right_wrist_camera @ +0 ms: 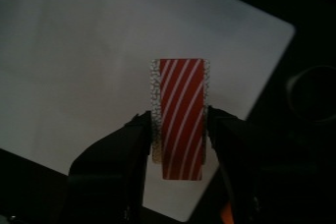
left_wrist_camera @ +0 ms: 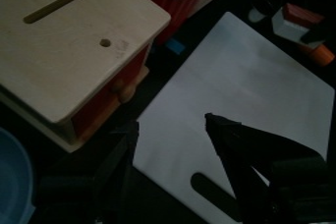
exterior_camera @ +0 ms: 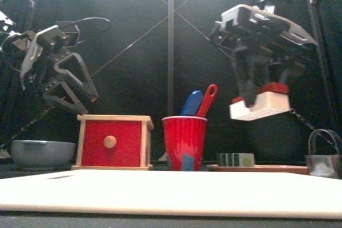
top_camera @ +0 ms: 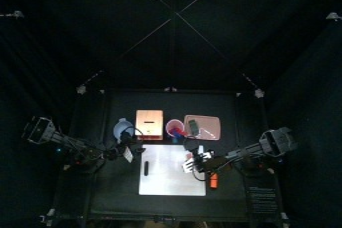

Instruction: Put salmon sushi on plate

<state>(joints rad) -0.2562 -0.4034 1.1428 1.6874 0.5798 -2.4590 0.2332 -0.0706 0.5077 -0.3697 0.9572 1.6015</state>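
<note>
The salmon sushi, a red-and-white striped oblong on a white base, is held between my right gripper's jaws above the white board. In the front view the sushi hangs in the right gripper well above the table. The pale pink plate lies at the table's back right, beyond the right gripper. My left gripper is open and empty over the white board's edge, beside the wooden box.
A red cup holding a blue and a red utensil stands in the middle, next to the red-sided wooden box. A grey-blue bowl sits at the left. A small black piece lies right of the cup.
</note>
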